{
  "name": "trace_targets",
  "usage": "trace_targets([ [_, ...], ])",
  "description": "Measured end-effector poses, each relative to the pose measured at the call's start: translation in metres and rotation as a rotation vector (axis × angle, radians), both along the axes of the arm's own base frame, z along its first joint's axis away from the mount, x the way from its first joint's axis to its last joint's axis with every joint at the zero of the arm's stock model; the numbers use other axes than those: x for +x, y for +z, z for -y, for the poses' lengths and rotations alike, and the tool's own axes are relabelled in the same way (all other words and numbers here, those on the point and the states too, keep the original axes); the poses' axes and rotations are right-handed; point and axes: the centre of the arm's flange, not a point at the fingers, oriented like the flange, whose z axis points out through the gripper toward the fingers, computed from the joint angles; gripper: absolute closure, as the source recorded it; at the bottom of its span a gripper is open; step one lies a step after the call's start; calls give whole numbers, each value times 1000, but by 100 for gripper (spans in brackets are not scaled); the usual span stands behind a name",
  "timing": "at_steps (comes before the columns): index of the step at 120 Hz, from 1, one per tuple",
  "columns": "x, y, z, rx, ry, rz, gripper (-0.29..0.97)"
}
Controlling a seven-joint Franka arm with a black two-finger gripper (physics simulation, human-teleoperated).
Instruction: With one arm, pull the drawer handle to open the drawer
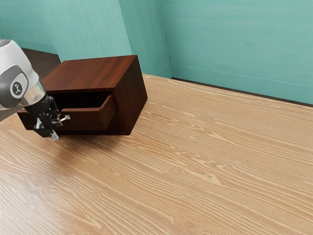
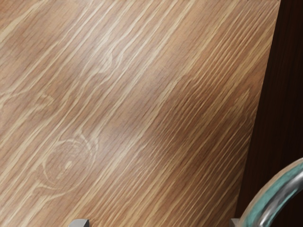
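Dark brown wooden box cabinet sits on light oak-grain table, upper left of frame. Its single dark wood drawer stands partly pulled out toward the exterior view's left. Black two-finger claw at drawer front, beside curved silver metal handle. Wrist view: fingertips spread wide, claw open; handle lies just outside one fingertip, not between them, against the dark drawer front
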Motion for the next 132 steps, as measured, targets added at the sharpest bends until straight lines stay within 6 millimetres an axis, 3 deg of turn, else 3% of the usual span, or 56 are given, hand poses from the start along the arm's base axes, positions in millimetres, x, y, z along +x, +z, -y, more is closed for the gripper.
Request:
trace_targets([
  [59,-28,-2,12,-20,5,-15,37],
  [132,-46,5,19,-47,18,-49,36],
])
